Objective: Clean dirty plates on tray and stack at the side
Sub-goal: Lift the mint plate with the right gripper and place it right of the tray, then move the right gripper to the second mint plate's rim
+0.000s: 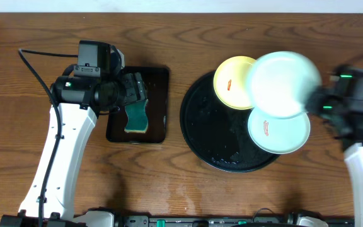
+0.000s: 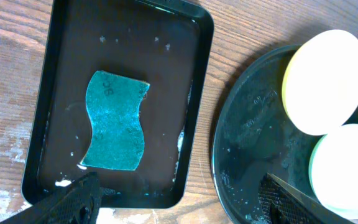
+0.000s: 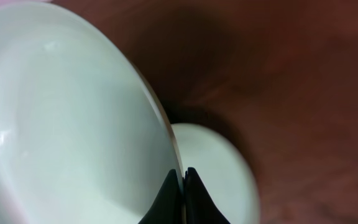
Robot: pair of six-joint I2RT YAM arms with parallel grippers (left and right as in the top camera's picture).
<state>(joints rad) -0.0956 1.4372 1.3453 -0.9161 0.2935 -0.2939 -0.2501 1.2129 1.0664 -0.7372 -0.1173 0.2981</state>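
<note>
While the right tool (image 3: 182, 186) is pressed together on the rim of one mint-green plate (image 1: 282, 75), holding it raised and tilted above the right part of the round black tray (image 1: 200, 120), no plate is yet stacked at the side.

Held plate: blurred in the overhead view. No smear shows on the face visible, but I cannot confirm that it is clean.

Yellow plate (image 1: 232, 82): lies at the tray's far edge, red-orange smear present.

Second mint-green plate (image 1: 279, 129): lies at the tray's near right edge, smear present, partly covered from above by the raised one.

Left tool (image 2: 182, 199): fingers spread wide, empty, hovering over the rectangular black tray (image 2: 67, 62). The teal sponge (image 2: 114, 121) lies flat in it, not touched.

Judgement: early stage. The sponge is not picked up, and the two smeared plates remain to be wiped and all three to be stacked on the table (image 1: 169, 31) beside the round tray.
</note>
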